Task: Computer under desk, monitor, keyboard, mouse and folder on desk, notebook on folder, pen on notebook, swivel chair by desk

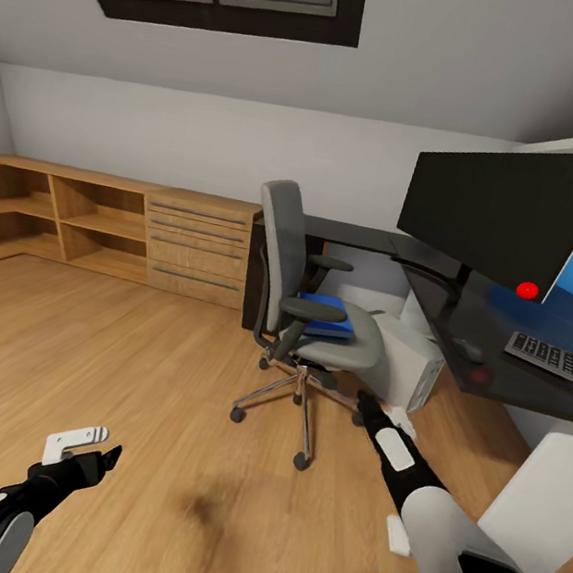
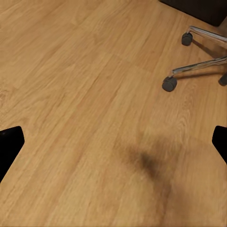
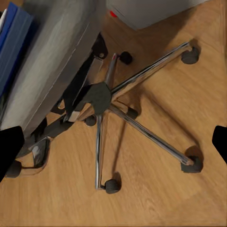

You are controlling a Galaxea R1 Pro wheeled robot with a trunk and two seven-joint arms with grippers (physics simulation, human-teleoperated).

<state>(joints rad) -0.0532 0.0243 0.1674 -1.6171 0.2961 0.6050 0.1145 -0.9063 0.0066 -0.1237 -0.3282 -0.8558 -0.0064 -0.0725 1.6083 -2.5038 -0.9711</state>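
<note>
From the head view the monitor [image 1: 508,211], keyboard [image 1: 557,361] and mouse [image 1: 469,350] are already sitting on the black desk [image 1: 497,371] at three o'clock with the computer [image 1: 409,363] tucked below, while the blue folder [image 1: 326,315] is still waiting on the swivel chair [image 1: 305,313] at centre, so folder, notebook, pen and chair look outstanding. The left gripper [image 1: 93,452] is hanging at seven o'clock, the right gripper [image 1: 365,404] reaching toward the chair's base. Through the left wrist, fingertips [image 2: 10,144] are spreading wide and empty over bare wood floor [image 2: 85,94]; through the right wrist, equally wide, empty tips are framing the chrome star.
</note>
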